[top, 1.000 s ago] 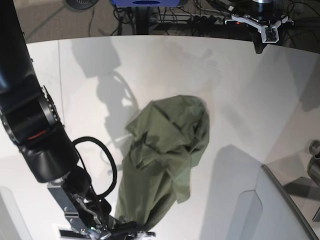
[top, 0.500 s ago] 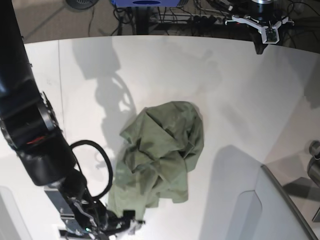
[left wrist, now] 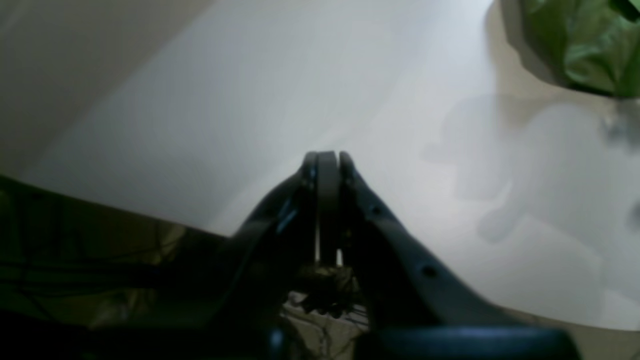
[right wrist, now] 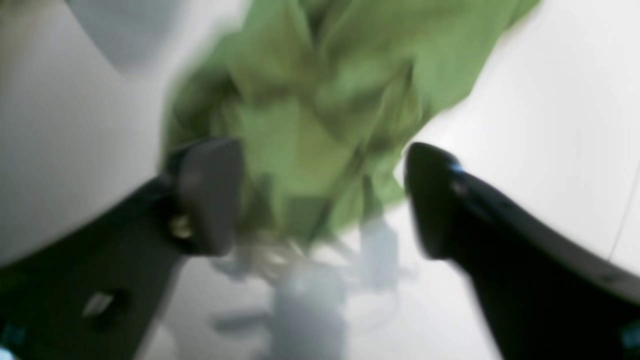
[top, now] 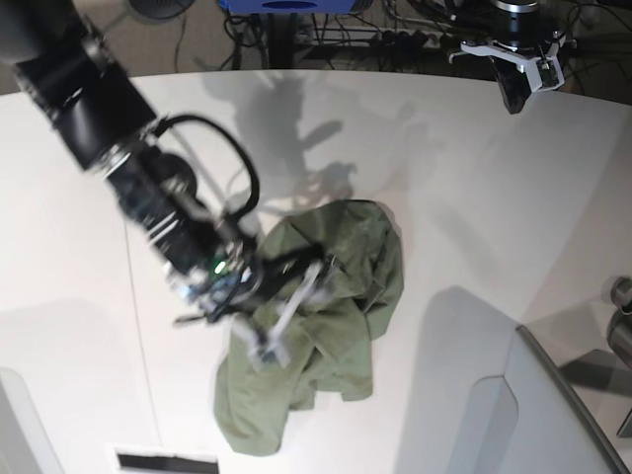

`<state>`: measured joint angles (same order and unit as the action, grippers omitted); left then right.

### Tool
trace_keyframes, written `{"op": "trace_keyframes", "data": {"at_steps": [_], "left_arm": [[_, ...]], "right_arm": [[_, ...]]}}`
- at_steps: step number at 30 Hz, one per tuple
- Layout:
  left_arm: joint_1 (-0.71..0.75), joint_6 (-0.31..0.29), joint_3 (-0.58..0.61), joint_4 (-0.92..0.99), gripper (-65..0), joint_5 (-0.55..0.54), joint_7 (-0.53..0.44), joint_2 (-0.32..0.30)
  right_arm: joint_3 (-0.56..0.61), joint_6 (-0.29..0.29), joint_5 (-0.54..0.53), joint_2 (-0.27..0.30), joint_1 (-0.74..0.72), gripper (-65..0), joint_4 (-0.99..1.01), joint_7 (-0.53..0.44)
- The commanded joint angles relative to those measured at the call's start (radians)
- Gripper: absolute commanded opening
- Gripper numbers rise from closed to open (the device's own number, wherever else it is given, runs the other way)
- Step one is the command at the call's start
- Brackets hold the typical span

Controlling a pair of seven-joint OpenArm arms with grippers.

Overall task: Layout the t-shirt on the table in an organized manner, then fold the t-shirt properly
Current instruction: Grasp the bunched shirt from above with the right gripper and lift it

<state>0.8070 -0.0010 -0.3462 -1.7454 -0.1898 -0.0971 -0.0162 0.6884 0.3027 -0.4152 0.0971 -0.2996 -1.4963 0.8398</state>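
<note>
**Limp green shirt in a heap, jaws wide above it**

The right gripper (top: 281, 311) hangs over the middle of the crumpled t-shirt (top: 326, 326) with its jaws spread far apart; in the right wrist view green cloth fills the gap between the two dark fingers (right wrist: 210, 195), but nothing is pinched. That view is motion-blurred, so whether a fingertip brushes the fabric cannot be told. The left gripper (left wrist: 325, 165) sits at the far corner of the worktop (top: 474, 197), well apart from the garment, its jaws pressed together on nothing.

The shirt looks light, soft and entirely limp. It will likely drape and slide over the smooth white surface instead of holding any shape, and a grab at a bunched fold would probably lift several layers at once. Better holds would be a single edge: the lower tongue of cloth trailing toward the near side (top: 242, 425), or the outer border on the shirt's far side (top: 390, 222). Two spaced pinches along one hem should let it hang open for spreading.

It is a plain olive-green garment, deeply wrinkled, heaped near the centre of the worktop with overlapping folds. Neither sleeves nor neckline can be picked out with certainty.
</note>
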Motion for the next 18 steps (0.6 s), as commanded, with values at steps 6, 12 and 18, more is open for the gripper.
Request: {"op": "trace_keyframes", "data": {"at_steps": [6, 12, 18], "left_arm": [[0.013, 0.005, -0.014, -0.014, -65.0, 0.034, -0.026, -0.006], [0.019, 0.005, -0.015, -0.011, -65.0, 0.039, -0.026, -0.006], [0.016, 0.005, -0.015, -0.009, -65.0, 0.039, -0.026, -0.006]], "right_arm": [[0.081, 0.003, 0.322, -0.155, 0.032, -14.3, 0.104, -0.037], [0.081, 0.003, 0.464, -0.205, 0.032, -16.7, 0.274, -0.132], [0.086, 0.003, 0.49, -0.216, 0.033, -16.8, 0.334, -0.178]]}}
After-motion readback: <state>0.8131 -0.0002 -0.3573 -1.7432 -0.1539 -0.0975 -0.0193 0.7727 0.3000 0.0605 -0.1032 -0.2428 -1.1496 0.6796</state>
